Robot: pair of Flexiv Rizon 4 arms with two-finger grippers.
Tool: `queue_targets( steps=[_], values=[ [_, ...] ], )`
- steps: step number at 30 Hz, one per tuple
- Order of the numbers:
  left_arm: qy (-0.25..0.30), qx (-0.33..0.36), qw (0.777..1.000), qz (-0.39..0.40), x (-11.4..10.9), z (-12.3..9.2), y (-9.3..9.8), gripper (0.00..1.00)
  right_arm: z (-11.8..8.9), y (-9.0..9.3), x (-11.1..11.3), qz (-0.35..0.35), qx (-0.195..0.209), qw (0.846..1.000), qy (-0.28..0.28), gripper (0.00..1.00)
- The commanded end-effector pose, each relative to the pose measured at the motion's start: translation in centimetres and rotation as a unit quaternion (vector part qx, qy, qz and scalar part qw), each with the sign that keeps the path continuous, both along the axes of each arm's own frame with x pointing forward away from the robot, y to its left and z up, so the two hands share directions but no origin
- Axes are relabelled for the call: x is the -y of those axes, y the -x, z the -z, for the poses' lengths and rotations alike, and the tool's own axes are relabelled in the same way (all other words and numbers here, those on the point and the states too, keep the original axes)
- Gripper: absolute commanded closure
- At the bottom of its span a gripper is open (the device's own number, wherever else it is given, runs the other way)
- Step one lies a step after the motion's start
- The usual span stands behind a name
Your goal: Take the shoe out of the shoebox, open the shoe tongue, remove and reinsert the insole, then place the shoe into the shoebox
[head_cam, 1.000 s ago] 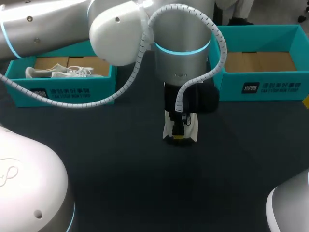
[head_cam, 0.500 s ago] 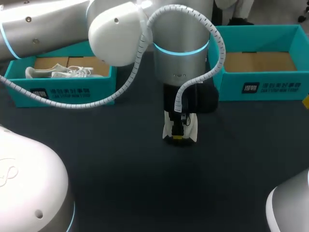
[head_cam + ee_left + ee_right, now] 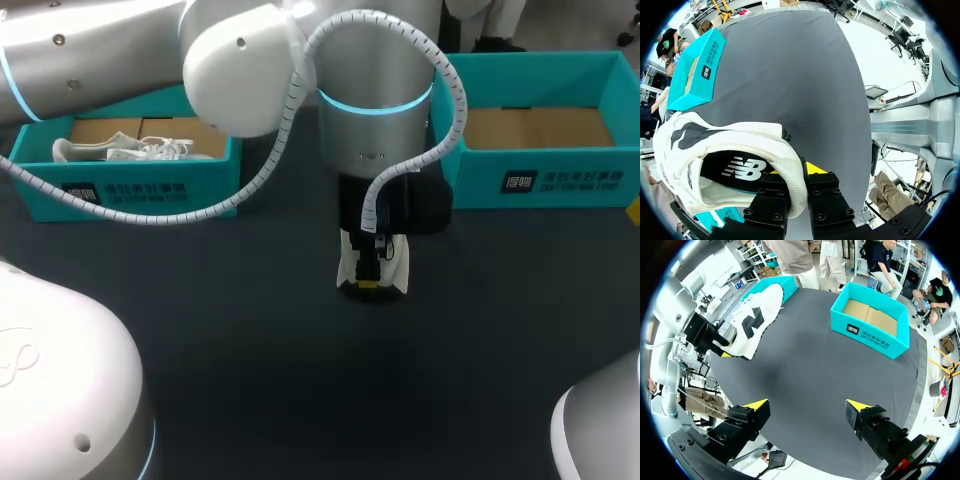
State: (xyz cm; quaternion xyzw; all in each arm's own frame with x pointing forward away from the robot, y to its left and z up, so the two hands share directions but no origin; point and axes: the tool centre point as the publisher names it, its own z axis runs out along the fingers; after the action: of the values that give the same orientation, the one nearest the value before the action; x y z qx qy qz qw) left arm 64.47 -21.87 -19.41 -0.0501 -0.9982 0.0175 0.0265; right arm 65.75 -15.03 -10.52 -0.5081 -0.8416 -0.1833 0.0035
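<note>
Nothing has shifted: the left gripper [image 3: 799, 176] stays clamped on the white shoe [image 3: 730, 145] at its collar; the right gripper [image 3: 807, 407] gapes wide, holding nothing.

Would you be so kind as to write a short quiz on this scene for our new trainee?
1. True or false: the right gripper is open and holds nothing.
2. What holds the white shoe by its heel collar? A: the left gripper. B: the right gripper. C: nothing, it lies loose on the table.
3. How many teal shoeboxes stand on the table?
Key: 1 true; 2 A; 3 two.
</note>
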Motion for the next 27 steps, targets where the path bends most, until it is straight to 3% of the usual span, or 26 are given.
queue_targets(
  steps=[1, 15, 19, 27],
  values=[
    [0.002, 0.001, 1.0, 0.0, -0.1, -0.1, 0.0, 1.0, 0.0, -0.3, 0.0, -0.001, -0.003, 1.0, 0.001, 0.0],
    [0.002, 0.001, 1.0, 0.0, -0.1, -0.1, 0.0, 1.0, 0.0, -0.3, 0.0, -0.001, -0.003, 1.0, 0.001, 0.0],
    [0.003, 0.0, 1.0, -0.018, -1.2, -0.2, -1.2, 1.0, 0.0, -0.3, 0.0, -0.001, -0.003, 1.0, 0.001, 0.0],
    [-0.004, -0.01, 0.998, -0.069, -5.6, -0.5, -6.0, 1.0, 0.0, -0.3, 0.0, -0.001, -0.003, 1.0, 0.001, 0.0]
  ],
)
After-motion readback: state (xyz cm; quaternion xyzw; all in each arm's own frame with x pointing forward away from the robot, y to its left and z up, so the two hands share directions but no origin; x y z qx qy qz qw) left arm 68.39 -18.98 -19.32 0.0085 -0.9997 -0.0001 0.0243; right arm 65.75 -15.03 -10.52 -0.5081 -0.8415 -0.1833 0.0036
